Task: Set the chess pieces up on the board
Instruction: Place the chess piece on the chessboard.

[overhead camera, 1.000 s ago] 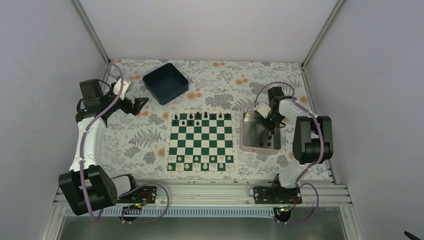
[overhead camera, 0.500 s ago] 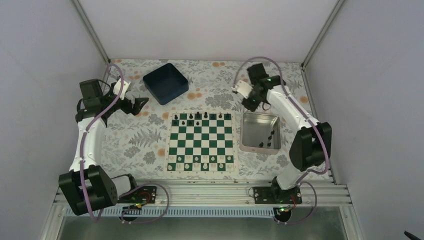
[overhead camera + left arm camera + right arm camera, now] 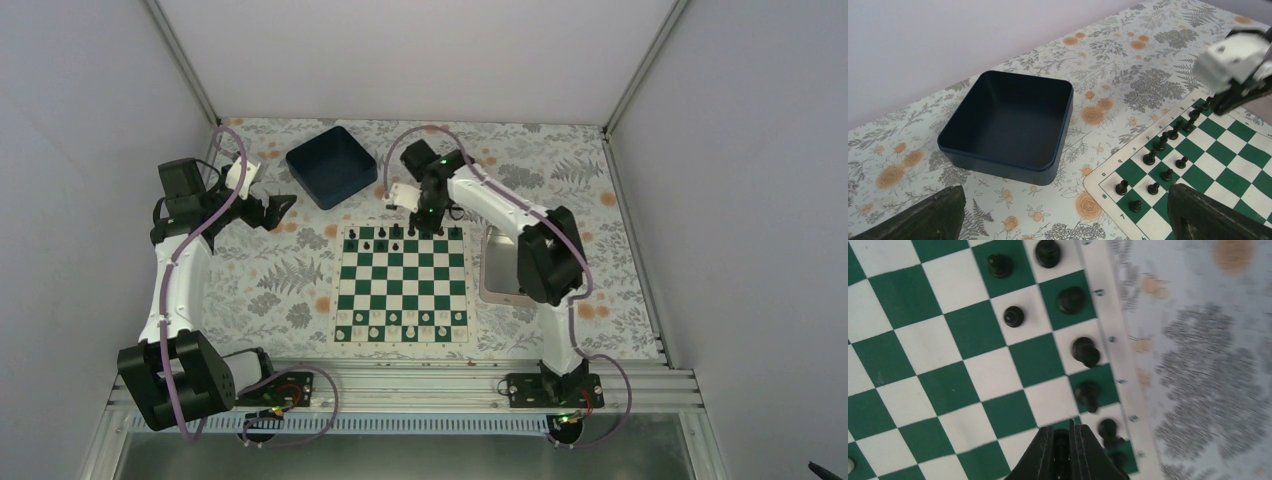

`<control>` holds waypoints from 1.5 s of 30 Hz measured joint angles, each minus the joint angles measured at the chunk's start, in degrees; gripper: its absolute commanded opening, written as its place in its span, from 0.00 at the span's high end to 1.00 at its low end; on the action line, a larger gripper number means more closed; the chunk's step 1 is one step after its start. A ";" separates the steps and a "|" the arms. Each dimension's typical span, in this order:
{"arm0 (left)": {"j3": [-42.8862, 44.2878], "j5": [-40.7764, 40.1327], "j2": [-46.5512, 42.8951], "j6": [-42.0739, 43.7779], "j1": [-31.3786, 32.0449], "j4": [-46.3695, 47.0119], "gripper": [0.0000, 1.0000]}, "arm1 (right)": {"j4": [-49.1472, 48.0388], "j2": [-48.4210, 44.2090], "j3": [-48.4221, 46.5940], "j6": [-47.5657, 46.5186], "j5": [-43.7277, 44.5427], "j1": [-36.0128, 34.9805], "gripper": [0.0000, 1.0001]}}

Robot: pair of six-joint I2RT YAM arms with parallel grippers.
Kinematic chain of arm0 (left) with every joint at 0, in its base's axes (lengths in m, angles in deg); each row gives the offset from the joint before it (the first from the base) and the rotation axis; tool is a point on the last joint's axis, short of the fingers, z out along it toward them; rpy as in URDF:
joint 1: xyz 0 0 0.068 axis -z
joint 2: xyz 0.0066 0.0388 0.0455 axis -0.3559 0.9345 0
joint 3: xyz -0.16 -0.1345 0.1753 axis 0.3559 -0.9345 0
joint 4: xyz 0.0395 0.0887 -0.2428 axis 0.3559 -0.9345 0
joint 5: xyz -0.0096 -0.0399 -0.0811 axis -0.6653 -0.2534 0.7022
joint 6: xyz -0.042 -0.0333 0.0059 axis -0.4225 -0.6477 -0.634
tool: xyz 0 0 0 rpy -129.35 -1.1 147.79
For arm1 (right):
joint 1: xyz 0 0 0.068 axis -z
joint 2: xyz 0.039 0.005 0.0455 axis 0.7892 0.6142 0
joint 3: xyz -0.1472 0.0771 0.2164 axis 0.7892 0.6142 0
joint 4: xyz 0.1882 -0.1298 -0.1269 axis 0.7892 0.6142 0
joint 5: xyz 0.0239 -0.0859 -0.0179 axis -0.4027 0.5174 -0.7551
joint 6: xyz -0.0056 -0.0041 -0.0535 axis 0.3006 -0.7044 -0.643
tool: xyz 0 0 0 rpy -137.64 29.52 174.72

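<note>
Piece point(image 3: 1062, 447) pinched tight in right gripper point(image 3: 427, 218), over board point(image 3: 402, 283) far row beside other black pieces point(image 3: 1083, 351) (probably lined up to set down). Left gripper point(image 3: 279, 208) spread wide, parked by bin point(image 3: 331, 165), out of way.

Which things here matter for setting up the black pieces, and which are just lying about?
In the job: black chess pieces; board; right gripper, shut on a black piece.
Lying about: dark blue bin, empty; white pieces; silver tray, mostly hidden; left gripper, open.
</note>
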 measured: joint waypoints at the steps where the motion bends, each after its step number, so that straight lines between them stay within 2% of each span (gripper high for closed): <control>1: 0.00 0.00 0.00 0.00 0.00 0.02 0.00 | 0.09 1.14 0.00 0.00 -0.15 -0.59 0.95; 19: 0.00 -0.02 0.00 0.00 0.00 0.00 0.00 | -2.19 11.58 -2.23 -0.17 -3.74 -2.47 0.94; 45: -0.02 -0.02 0.00 0.22 0.00 0.02 0.00 | -1.92 13.99 -3.43 -0.28 -4.07 -2.84 0.91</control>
